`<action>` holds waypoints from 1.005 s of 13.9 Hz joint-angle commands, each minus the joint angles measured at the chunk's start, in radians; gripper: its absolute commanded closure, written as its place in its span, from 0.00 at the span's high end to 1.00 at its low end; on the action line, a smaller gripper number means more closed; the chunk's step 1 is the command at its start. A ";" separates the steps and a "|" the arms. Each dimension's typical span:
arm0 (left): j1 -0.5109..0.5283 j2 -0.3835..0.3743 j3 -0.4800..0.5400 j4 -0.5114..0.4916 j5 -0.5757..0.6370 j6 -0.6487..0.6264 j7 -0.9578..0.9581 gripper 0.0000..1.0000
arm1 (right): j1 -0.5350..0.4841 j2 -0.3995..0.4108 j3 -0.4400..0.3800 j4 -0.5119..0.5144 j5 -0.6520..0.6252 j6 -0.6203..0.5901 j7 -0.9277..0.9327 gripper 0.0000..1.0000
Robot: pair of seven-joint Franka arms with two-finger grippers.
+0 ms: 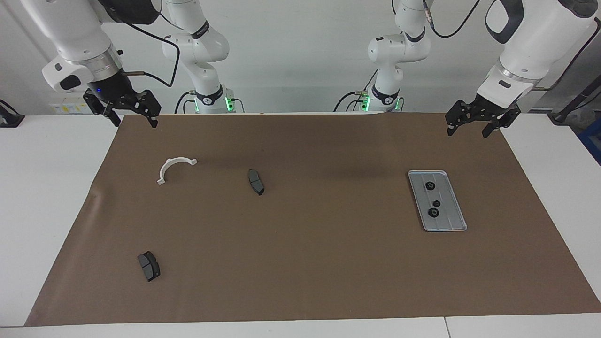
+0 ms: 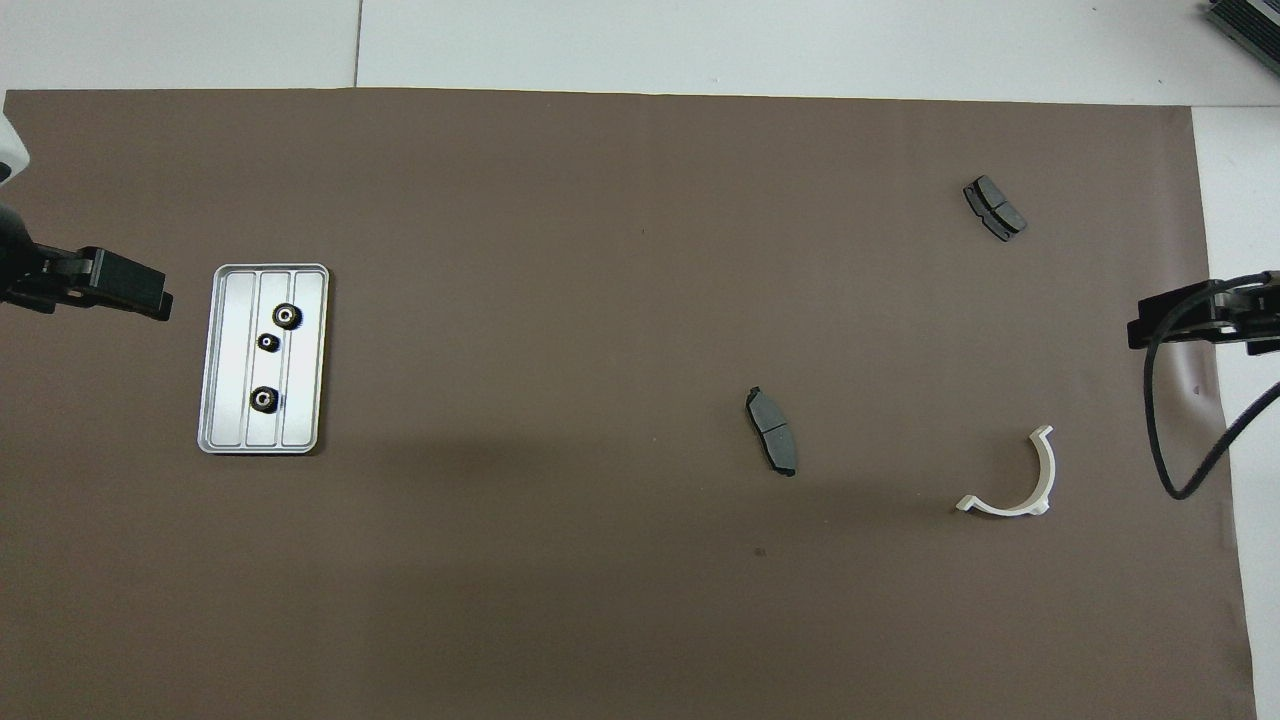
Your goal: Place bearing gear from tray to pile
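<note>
Black ring-shaped bearing gears (image 1: 434, 212), three, lie in a flat silver-grey ridged metal tray (image 1: 458, 206) toward the left arm's end. Judged small, rigid, dense, slippery; best pinched across the outer rim. Left gripper (image 1: 469, 128) hangs open and empty near the tray; right gripper (image 1: 134, 119) waits open, empty.

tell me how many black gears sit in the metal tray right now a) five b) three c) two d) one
b) three: the metal tray toward the left arm's end of the table holds three black gears in a loose line along its length, and none lie on the brown mat outside it.
</note>
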 commanded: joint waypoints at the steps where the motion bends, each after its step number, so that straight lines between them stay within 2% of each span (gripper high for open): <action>1: -0.009 -0.026 0.005 -0.035 -0.011 0.022 -0.017 1.00 | -0.011 -0.021 0.005 -0.025 0.027 0.008 -0.015 1.00; 7: -0.002 -0.035 0.008 -0.054 -0.009 0.011 -0.011 1.00 | -0.011 -0.021 0.005 -0.025 0.027 0.007 -0.015 1.00; 10: 0.005 -0.072 0.011 -0.128 -0.009 0.044 -0.026 1.00 | -0.011 -0.021 0.005 -0.025 0.027 0.007 -0.015 1.00; 13: 0.005 -0.113 0.013 -0.261 -0.009 0.159 -0.026 1.00 | -0.011 -0.021 0.006 -0.025 0.027 0.007 -0.015 1.00; 14: 0.005 -0.110 0.013 -0.275 -0.009 0.183 -0.026 1.00 | -0.011 -0.021 0.005 -0.025 0.027 0.007 -0.015 1.00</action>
